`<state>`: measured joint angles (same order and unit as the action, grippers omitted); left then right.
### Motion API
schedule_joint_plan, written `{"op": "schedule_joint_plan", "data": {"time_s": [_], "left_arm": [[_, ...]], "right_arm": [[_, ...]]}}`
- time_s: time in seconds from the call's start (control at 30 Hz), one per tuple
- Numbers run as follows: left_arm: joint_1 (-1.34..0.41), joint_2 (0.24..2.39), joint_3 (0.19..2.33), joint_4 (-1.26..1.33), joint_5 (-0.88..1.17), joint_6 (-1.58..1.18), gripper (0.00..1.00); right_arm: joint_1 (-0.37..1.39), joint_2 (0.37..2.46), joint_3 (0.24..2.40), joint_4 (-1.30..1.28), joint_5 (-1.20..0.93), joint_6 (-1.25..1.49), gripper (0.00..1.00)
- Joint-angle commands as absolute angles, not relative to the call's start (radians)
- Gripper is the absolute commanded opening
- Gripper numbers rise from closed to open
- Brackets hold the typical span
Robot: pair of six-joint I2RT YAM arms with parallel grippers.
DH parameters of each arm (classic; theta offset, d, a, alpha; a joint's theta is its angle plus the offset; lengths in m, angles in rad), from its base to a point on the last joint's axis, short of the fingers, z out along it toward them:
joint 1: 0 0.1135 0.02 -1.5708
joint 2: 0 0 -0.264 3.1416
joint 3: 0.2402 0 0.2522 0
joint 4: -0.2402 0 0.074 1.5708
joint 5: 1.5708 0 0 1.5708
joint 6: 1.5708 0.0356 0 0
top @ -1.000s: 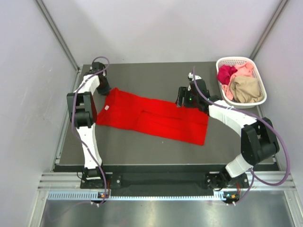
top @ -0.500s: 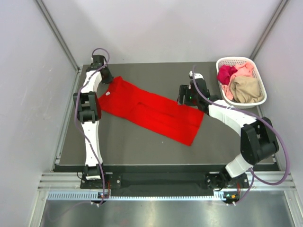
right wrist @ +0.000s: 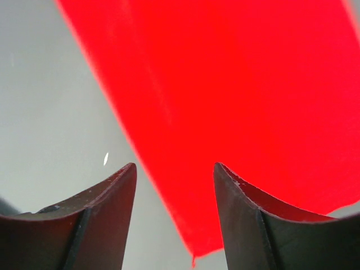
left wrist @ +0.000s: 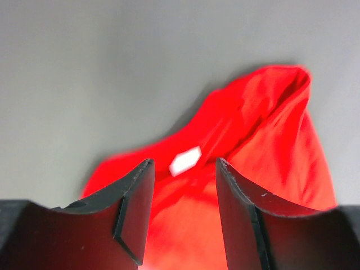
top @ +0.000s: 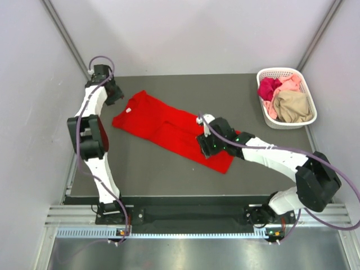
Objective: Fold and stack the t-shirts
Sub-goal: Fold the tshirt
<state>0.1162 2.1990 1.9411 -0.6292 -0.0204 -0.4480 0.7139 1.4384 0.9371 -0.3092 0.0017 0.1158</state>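
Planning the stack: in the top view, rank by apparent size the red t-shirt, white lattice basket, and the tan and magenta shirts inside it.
1. Bright red cloth t-shirt
2. White plastic lattice basket
3. Crumpled tan shirt
4. Crumpled magenta shirt, partly buried, so unsure

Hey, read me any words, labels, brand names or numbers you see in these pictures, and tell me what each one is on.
No text can be read.
Small white neck tag on the red t-shirt: too blurred and small to read in either view.
White basket and table: no writing visible.
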Motion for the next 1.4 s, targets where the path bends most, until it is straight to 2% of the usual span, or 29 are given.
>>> {"op": "schedule_joint_plan", "data": {"time_s": [0.0,0.03,0.23,0.4,0.53,0.57,0.63,0.7,1.0,1.17,1.33,1.37], "left_arm": [[0.126,1.998,1.783,-0.640,-0.167,-0.474,0.52],[0.130,1.955,1.690,-0.626,-0.161,-0.494,0.51],[0.186,1.876,1.432,-0.546,-0.031,-0.555,0.52],[0.232,1.945,1.434,-0.563,0.081,-0.574,0.52],[0.241,1.983,1.459,-0.571,0.078,-0.574,0.52],[0.242,1.985,1.459,-0.571,0.075,-0.575,0.52],[0.247,1.991,1.456,-0.561,0.074,-0.578,0.52],[0.247,1.996,1.454,-0.555,0.071,-0.578,0.51],[0.250,2.029,1.474,-0.537,0.071,-0.574,0.47],[0.250,2.039,1.486,-0.529,0.083,-0.577,0.36],[0.252,2.033,1.489,-0.522,0.075,-0.574,0.25],[0.250,2.034,1.491,-0.520,0.072,-0.572,0.21]], "right_arm": [[0.787,1.375,0.876,-0.342,0.081,0.066,0.57],[0.817,1.374,0.867,-0.362,0.109,0.075,0.57],[0.926,1.384,0.822,-0.377,0.258,-0.026,0.60],[0.937,1.407,0.819,-0.371,0.275,-0.074,0.59],[0.943,1.459,0.860,-0.419,0.271,-0.132,0.56],[0.945,1.472,0.868,-0.429,0.276,-0.143,0.56],[0.948,1.515,0.891,-0.466,0.275,-0.166,0.42],[0.950,1.529,0.908,-0.497,0.271,-0.175,0.39],[0.968,1.565,0.936,-0.615,0.256,-0.207,0.51],[0.989,1.592,0.942,-0.643,0.212,-0.225,0.51],[0.997,1.601,0.945,-0.652,0.193,-0.232,0.40],[0.997,1.608,0.945,-0.652,0.205,-0.230,0.38]]}}
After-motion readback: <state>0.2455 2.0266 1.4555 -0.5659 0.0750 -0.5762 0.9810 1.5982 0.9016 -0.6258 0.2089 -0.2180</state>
